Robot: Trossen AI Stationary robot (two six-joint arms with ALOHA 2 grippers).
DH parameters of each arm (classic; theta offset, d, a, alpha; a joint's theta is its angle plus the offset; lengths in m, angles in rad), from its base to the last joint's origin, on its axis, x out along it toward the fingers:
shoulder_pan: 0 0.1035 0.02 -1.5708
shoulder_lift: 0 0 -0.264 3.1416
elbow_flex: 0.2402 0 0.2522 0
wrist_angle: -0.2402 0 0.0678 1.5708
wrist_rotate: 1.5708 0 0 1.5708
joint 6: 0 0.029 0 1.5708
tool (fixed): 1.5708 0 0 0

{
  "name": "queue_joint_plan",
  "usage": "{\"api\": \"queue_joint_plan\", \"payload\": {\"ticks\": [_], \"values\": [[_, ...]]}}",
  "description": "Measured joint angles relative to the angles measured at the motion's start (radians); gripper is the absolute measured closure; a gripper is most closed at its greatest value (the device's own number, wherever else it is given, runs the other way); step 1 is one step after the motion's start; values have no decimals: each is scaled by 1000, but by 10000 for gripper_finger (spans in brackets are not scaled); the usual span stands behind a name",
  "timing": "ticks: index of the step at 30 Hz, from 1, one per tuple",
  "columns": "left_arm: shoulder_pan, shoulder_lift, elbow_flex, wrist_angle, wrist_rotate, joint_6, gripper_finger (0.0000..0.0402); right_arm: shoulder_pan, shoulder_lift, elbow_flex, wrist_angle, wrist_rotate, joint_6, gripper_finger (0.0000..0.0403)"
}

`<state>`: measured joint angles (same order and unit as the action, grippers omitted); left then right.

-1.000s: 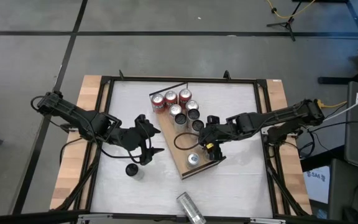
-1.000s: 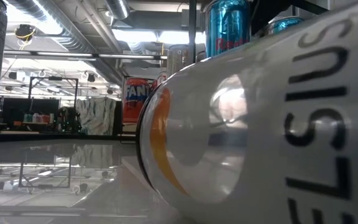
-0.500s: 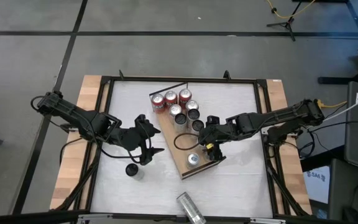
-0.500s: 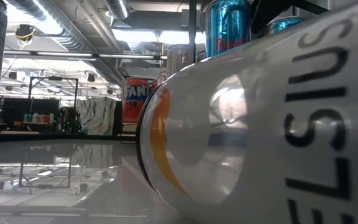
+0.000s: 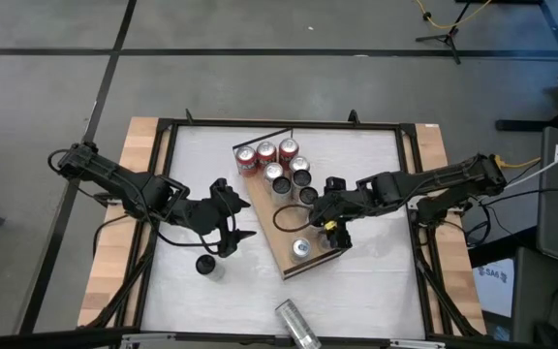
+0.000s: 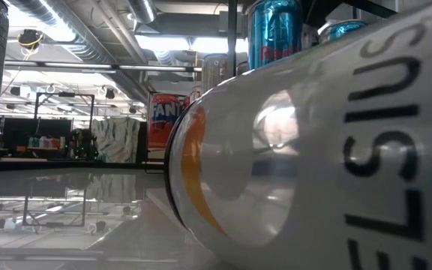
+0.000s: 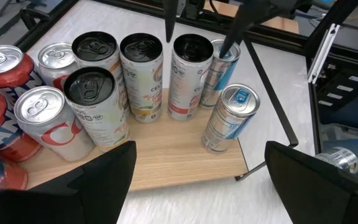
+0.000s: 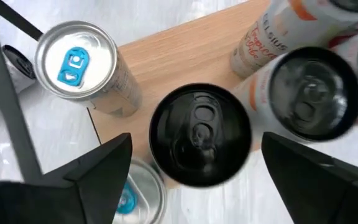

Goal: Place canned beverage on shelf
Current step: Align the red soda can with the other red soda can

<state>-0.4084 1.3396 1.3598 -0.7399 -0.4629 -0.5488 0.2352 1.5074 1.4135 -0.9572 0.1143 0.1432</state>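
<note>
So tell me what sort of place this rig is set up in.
Probably a robotics lab or an industrial workshop. The low view shows exposed ceiling ducts and strip lights over an open hall. From above, the black-framed table stands on bare grey floor, with a tripod base and loose cables nearby.

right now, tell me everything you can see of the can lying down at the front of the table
The lying can is a slim white and silver beverage can on its side on the white tabletop, off the shelf. The low view shows an orange mark and dark "ELSIUS" lettering. Neither gripper touches it.
</note>
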Motion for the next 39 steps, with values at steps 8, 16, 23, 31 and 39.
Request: {"api": "queue_joint_plan", "payload": {"ticks": [8, 16, 23, 31, 39], "values": [[0, 0, 0, 0, 0, 3, 52, 0, -1, 118, -88, 83, -87, 49], [0, 0, 0, 0, 0, 3, 52, -27, -1, 153, 2, 95, -182, 49], [-1, 0, 0, 1, 44, -49, 52, -61, -1, 153, 21, 59, -183, 49], [-40, -1, 0, 37, 81, -115, 52, -60, -1, 152, 22, 58, -183, 49], [-127, -27, 0, -136, 145, -377, 53, -59, 0, 152, 13, 51, -183, 49]]}}
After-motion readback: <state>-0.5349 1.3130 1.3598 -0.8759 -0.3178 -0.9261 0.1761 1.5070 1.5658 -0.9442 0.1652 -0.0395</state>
